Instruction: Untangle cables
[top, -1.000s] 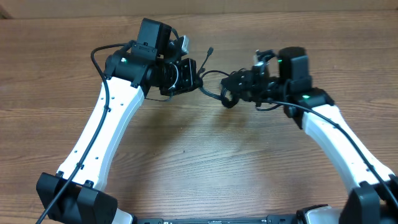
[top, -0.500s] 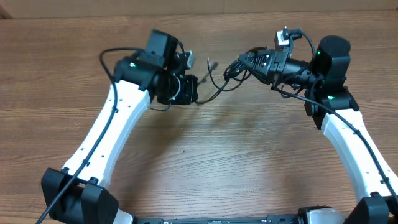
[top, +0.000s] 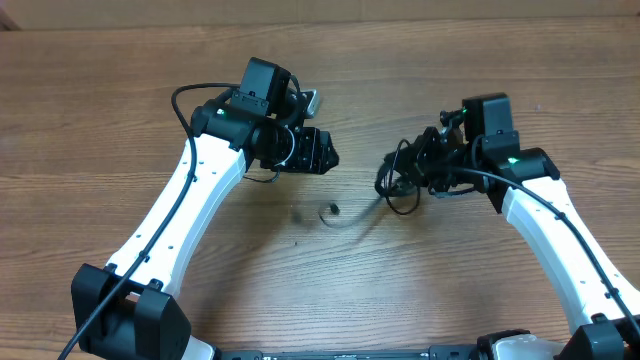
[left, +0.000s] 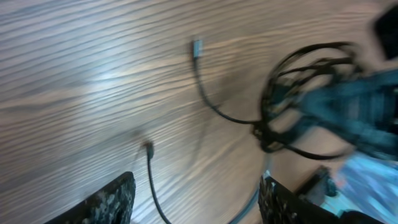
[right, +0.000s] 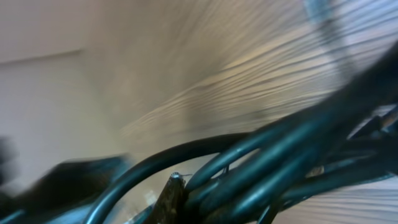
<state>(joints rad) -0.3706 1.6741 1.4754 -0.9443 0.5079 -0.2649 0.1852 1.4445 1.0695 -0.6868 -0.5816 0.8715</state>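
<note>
Cables (top: 402, 180) bunch at mid-right, clamped in your right gripper (top: 418, 172), one plug end (top: 333, 209) trailing to centre — your left gripper (top: 322, 153) gapes wide, empty — seemingly mid-separation, so next grasp the bunch near your right gripper.

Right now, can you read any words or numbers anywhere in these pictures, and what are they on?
No words, numbers, labels or signs can be read.
The white arms, the cables and the wooden table look plain from overhead.
Both wrist views are too blurred to show any writing.
</note>
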